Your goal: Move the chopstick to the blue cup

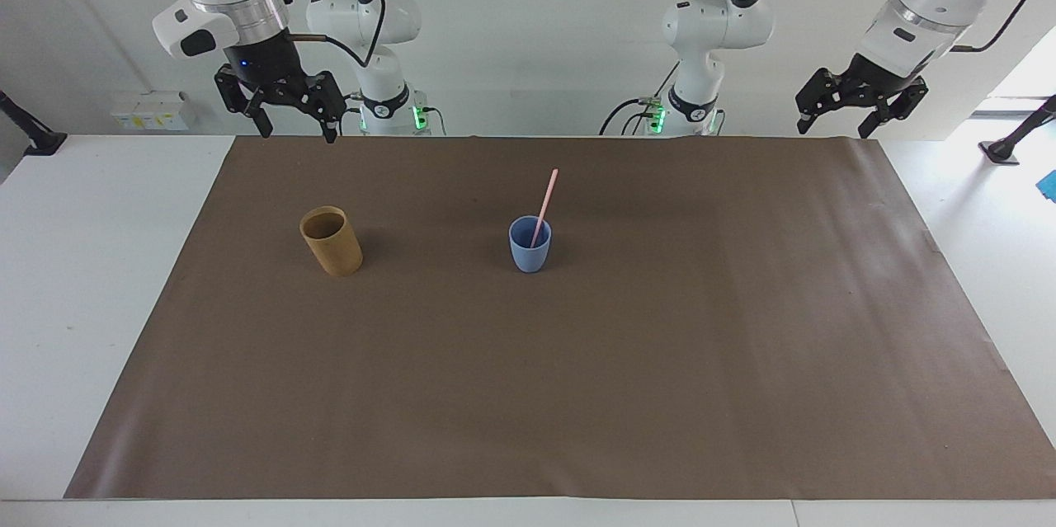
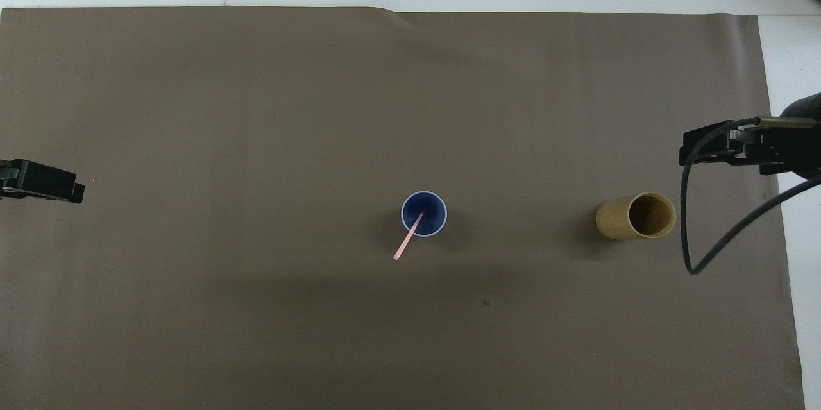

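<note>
Mat (image 1: pixel 577 395): brown sheet over most of the table; both cups stand on it.
Right arm: comes in at the tan cup's end of the table; the right gripper (image 1: pixel 294 129) hangs in the air over the mat's short edge at that end, holding nothing, fingers spread with a clear gap between them.
Left arm: waits at its own end; the left gripper (image 1: pixel 833 129) is up over the mat's short edge there, empty, jaws apart.
Tan cup (image 1: pixel 331 241): upright, toward the right arm's end, well apart from the blue cup, nothing showing inside it from overhead.
Blue cup (image 1: pixel 530 243): upright near the middle of the mat.
Chopstick (image 1: pixel 544 206): stands in the blue cup, lower end on the cup's floor, upper end leaning over the rim toward the robots – only one pink stick shows.
Step in hand: by my reading the transfer is done, and what is left is parking the arms.
Doing it well: I'd keep both grippers high and away from the middle – the stick leans out past the rim, and a brush against it could tip that light cup.
</note>
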Robot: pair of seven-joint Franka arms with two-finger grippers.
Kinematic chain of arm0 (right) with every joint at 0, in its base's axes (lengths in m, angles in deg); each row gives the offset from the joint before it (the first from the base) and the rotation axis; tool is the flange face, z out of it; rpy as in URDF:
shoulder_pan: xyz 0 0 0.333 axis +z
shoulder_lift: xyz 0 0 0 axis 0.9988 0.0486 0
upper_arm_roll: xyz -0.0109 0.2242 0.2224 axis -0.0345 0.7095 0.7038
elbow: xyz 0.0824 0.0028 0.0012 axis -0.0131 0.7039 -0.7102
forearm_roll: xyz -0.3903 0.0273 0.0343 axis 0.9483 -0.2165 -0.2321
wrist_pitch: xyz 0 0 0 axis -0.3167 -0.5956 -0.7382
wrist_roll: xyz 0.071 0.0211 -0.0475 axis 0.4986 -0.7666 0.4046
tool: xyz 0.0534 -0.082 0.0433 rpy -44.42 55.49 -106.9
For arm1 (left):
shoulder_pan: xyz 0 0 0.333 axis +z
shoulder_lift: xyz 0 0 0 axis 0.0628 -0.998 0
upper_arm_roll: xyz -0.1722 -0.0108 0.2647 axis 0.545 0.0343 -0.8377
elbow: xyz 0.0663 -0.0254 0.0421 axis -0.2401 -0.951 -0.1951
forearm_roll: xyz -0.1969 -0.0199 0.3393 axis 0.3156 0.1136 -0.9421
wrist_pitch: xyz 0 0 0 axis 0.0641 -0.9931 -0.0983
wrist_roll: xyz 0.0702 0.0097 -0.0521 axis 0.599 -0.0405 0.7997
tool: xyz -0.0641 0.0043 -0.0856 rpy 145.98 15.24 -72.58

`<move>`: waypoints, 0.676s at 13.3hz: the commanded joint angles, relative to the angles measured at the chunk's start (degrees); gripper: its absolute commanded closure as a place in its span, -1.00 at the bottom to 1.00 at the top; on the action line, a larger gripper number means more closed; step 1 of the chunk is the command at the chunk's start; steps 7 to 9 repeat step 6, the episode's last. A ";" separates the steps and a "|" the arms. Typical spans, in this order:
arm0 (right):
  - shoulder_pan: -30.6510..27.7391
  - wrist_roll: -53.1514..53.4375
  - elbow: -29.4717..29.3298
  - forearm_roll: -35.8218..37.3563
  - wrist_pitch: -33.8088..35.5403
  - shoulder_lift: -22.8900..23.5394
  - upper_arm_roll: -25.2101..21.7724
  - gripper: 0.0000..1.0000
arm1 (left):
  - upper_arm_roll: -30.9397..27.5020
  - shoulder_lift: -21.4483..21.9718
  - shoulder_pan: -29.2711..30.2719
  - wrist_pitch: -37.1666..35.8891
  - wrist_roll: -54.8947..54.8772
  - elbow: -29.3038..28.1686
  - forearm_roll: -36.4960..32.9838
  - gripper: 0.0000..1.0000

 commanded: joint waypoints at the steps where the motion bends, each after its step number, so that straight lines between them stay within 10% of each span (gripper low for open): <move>1: -0.36 -1.25 2.16 0.18 1.93 -2.08 0.03 -1.00 | 0.29 0.61 0.60 -0.79 -0.61 0.14 -0.27 -1.00; 9: -0.44 -0.98 4.45 0.18 2.29 -3.57 -0.15 -1.00 | 0.29 0.61 0.60 -0.79 -0.61 0.14 -0.27 -1.00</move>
